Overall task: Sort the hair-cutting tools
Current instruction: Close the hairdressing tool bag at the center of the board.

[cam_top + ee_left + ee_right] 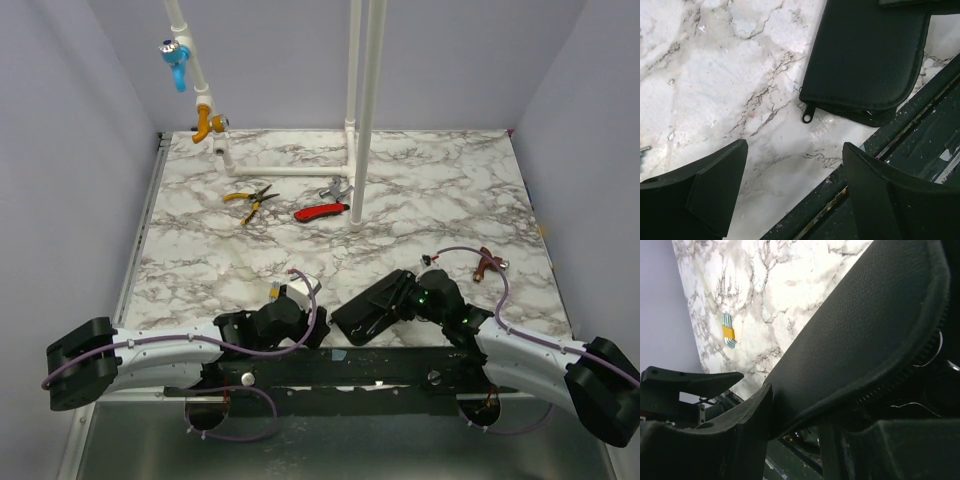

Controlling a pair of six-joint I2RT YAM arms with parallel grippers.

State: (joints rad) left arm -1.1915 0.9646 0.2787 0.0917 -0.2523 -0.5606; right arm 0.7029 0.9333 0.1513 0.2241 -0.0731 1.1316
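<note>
Left gripper (795, 150) hangs wide open just left of the case (865, 60). The right gripper (800, 415) straddles its lid (855, 330), but I can't tell whether it grips. Pliers (335, 188) lie well beyond the case. A weak pinch could let the lid drop shut.

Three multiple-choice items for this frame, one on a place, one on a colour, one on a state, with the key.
1. Where does the black zip case lie?
A. at the far edge
B. at the near edge, just ahead of the arms
C. against the left wall

2. What colour are the handles of the pliers?
A. green
B. white
C. yellow

3. How is the left gripper?
A. open, nothing between its fingers
B. shut on the case
C. shut on the pliers

Key: B, the top view shows it there; C, yellow shows in the top view; A, bare table shows between spread fingers.
</note>
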